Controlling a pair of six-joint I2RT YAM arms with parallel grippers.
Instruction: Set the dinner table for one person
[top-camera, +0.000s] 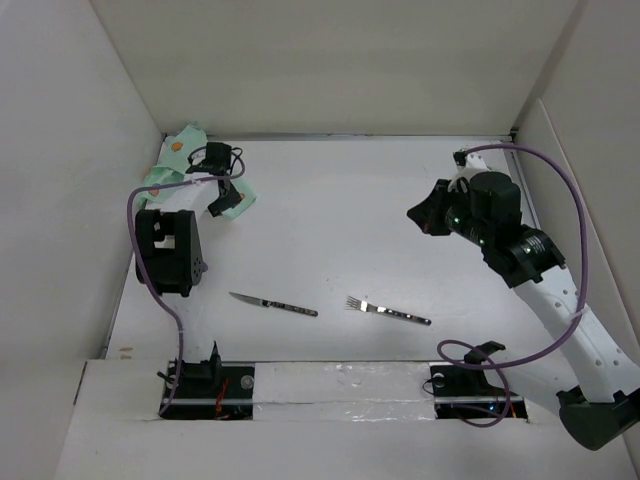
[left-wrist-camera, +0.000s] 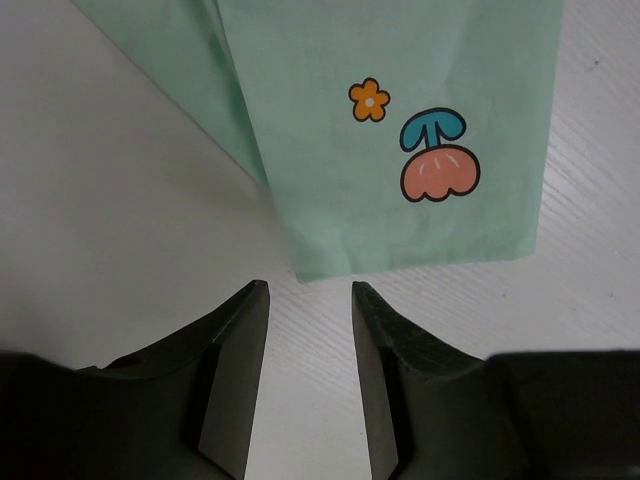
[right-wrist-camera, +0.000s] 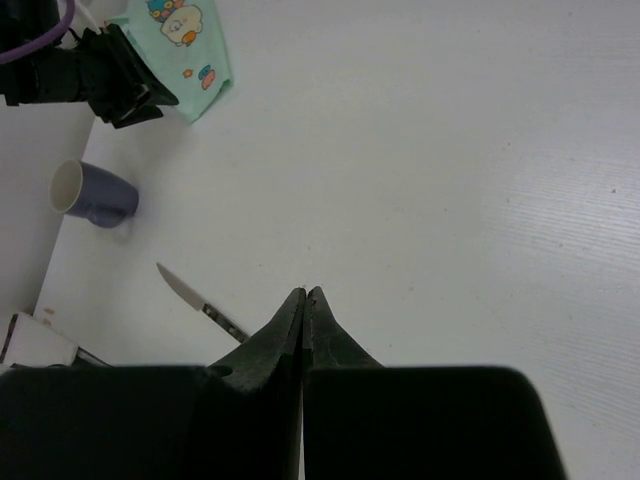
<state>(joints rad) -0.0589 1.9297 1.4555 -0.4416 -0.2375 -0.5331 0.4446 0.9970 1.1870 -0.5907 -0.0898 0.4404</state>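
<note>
The green placemat (left-wrist-camera: 330, 190) is lying bunched up in the far left corner of the dinner table (top-camera: 330, 215); the left gripper (left-wrist-camera: 309, 292) is moving just in front of its near edge, fingers apart and holding nothing; the mat is stretching straight away from it; the right gripper (right-wrist-camera: 303, 293) is pinched closed and empty, far off, so the left arm is nearer.

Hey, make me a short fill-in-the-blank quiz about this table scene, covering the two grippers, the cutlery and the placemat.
1. The left gripper has its jaws ___ near the edge of the placemat.
2. The right gripper has its jaws ___, gripping nothing.
3. In the top view, the knife lies to the ___ of the fork on the dinner table.
Missing words: open; shut; left.
</note>
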